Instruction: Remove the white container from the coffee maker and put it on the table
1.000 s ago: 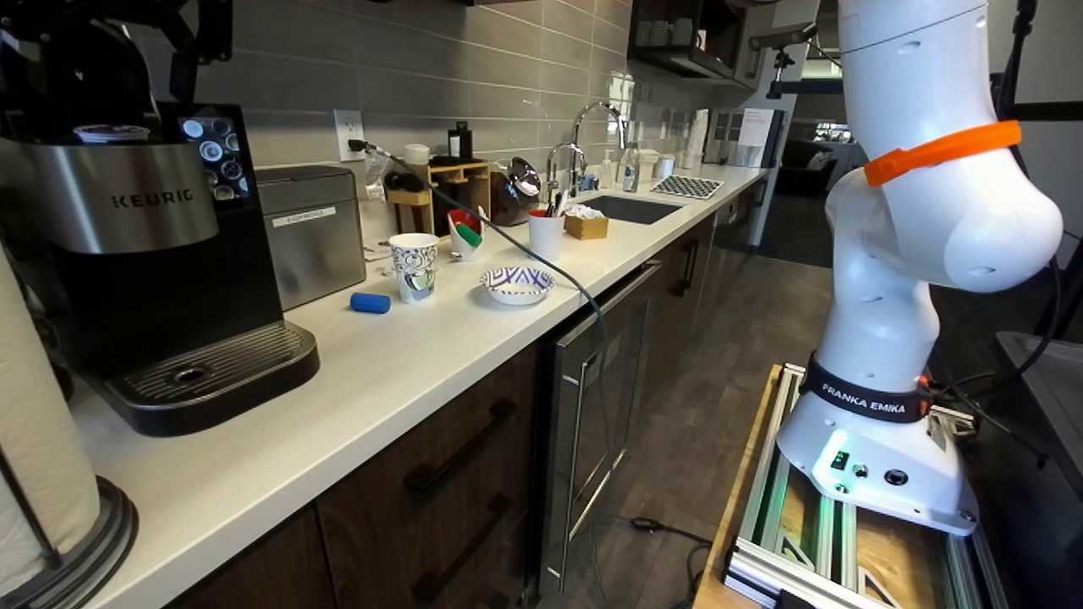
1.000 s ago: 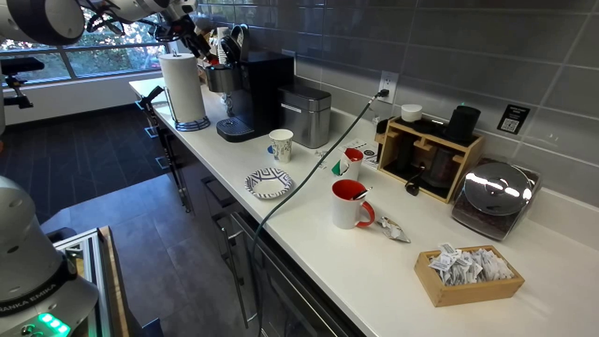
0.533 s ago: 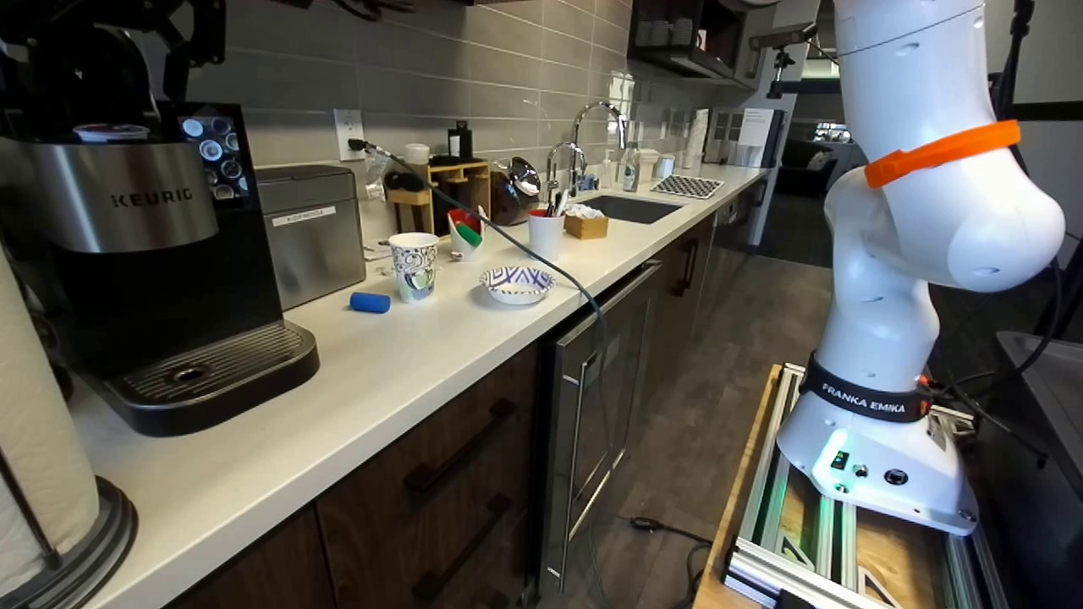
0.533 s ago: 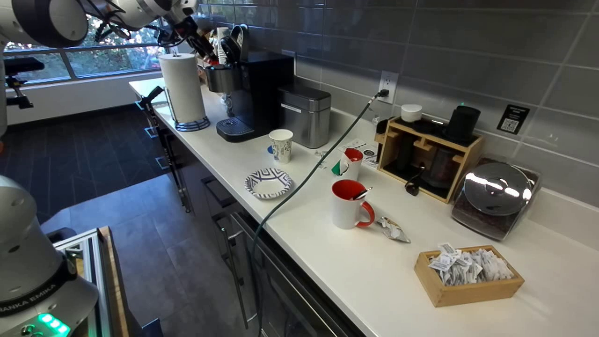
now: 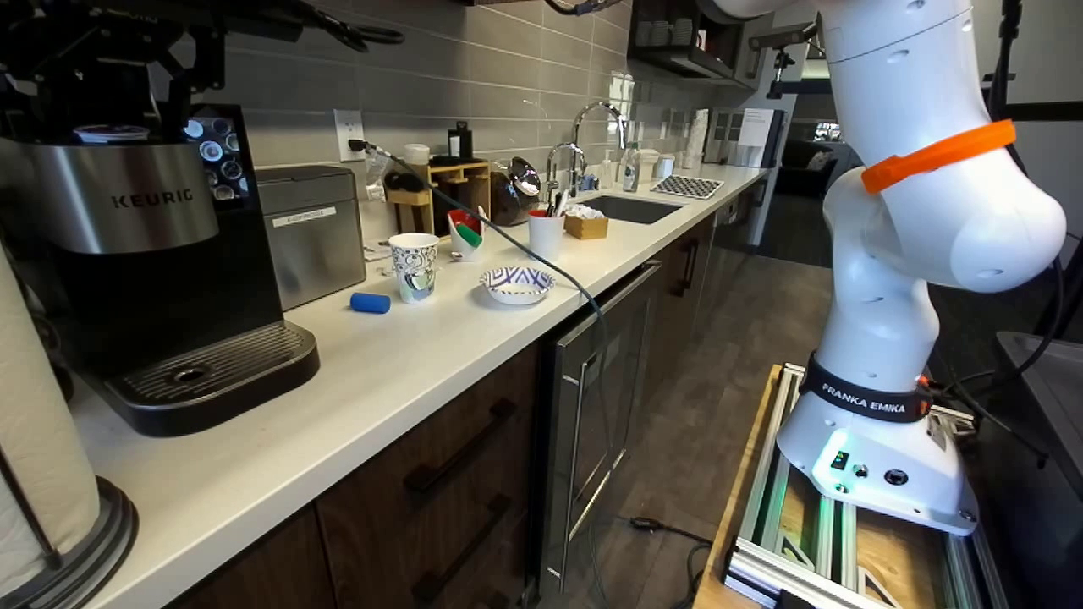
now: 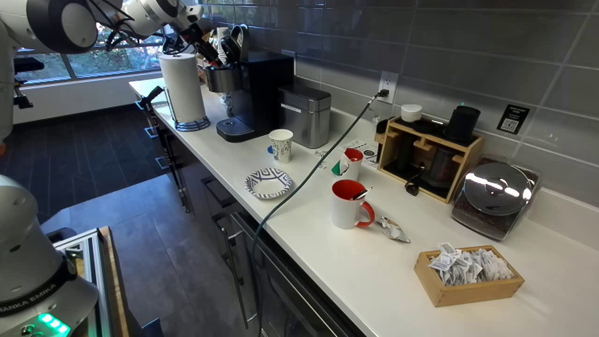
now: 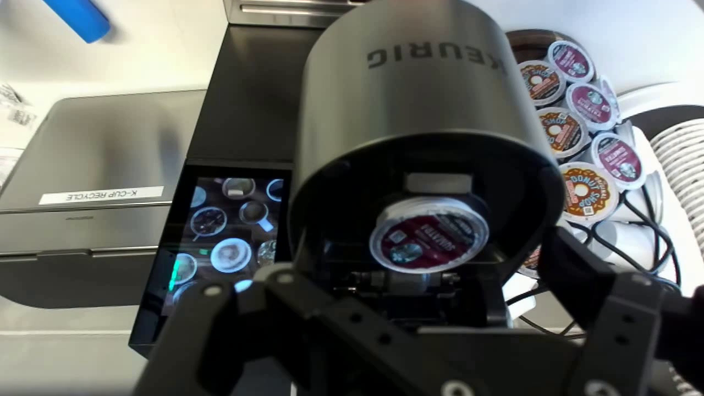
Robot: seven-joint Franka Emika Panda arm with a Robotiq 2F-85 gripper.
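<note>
The white container is a white-rimmed coffee pod with a maroon lid (image 7: 429, 236). It sits in the opened head of the black Keurig coffee maker (image 7: 418, 93); its pale rim also shows in an exterior view (image 5: 112, 134). My gripper (image 7: 421, 256) is open above the head, its fingers spread wide to either side of the pod and apart from it. The gripper also shows at the coffee maker's top in an exterior view (image 6: 215, 62). The coffee maker stands on the white countertop (image 5: 398, 355), the table.
A paper towel roll (image 6: 183, 89) stands beside the coffee maker, and a steel K-cup recycle box (image 6: 305, 114) on its other side. A paper cup (image 5: 415, 266), a blue cylinder (image 5: 370, 302) and a patterned bowl (image 5: 517, 285) are on the counter. Several pods (image 7: 588, 190) lie behind the machine.
The arm has shifted a little toward the coffee maker, and the gripper has tilted and come slightly lower over its head. The pod and the counter items have not moved.
</note>
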